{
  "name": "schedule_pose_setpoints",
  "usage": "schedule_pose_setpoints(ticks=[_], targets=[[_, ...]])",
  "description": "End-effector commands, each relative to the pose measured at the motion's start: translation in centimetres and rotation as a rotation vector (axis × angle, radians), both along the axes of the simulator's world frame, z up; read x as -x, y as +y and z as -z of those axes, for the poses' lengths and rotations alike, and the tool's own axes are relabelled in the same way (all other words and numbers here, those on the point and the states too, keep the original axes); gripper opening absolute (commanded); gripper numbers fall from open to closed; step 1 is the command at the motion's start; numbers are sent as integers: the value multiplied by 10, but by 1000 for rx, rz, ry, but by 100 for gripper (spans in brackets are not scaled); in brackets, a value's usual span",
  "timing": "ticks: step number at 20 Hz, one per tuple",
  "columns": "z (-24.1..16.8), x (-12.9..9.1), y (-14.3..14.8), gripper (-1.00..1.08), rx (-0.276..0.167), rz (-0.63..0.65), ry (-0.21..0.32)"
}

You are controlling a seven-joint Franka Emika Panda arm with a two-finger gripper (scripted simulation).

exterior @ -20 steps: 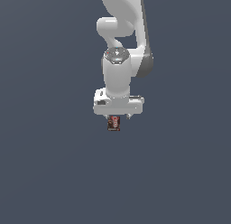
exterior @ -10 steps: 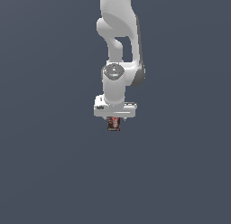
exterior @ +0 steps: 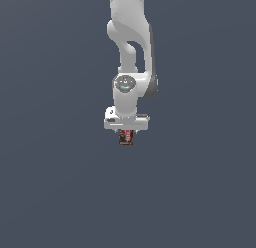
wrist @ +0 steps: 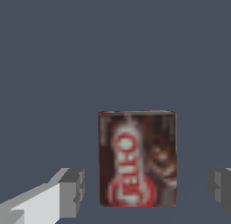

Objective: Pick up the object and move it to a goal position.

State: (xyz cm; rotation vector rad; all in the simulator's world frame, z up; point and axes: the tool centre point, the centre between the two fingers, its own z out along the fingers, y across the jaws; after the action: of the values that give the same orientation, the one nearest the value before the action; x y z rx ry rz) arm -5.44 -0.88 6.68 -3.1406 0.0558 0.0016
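Dark red and black, with pale printed markings, the object (exterior: 126, 137) is seen in the exterior view as a small upright block directly beneath the white gripper (exterior: 126, 134); it is much narrower than the gripper's crossbar, and its upper end is met by the underside of the hand; the white arm (exterior: 131, 52) is seen descending from the top of that view, bending at a round joint before it reaches the hand; the surroundings are rendered as a flat grey-blue field in which no counter edge or corner can be made out, so the block's place can be given only relative to the gripper; in the wrist view the object (wrist: 137, 158) is shown large, its front face carrying a red and white printed band with blurred lettering beside a darker brownish patch; the two grey fingertips (wrist: 72, 192) are seen on either side of it, spread apart, with a strip of background visible between each pad and the nearer side of the block; neither pad is seen touching it; whether the block rests on a surface or is raised cannot be told from either view.
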Motion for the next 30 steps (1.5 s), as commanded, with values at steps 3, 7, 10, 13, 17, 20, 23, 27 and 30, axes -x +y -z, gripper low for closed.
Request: schedule_pose_setpoints(ticks=[3, 7, 10, 13, 17, 20, 23, 27, 30], targets=[[5, 0, 0, 100, 0, 0, -1], [21, 1, 0, 100, 0, 0, -1], [37, 2, 0, 100, 0, 0, -1], [47, 2, 0, 100, 0, 0, -1], [51, 1, 0, 100, 0, 0, -1], [51, 1, 0, -100, 0, 0, -1], [51, 1, 0, -100, 0, 0, -1], [51, 1, 0, -100, 0, 0, -1], [49, 1, 1, -100, 1, 0, -1]])
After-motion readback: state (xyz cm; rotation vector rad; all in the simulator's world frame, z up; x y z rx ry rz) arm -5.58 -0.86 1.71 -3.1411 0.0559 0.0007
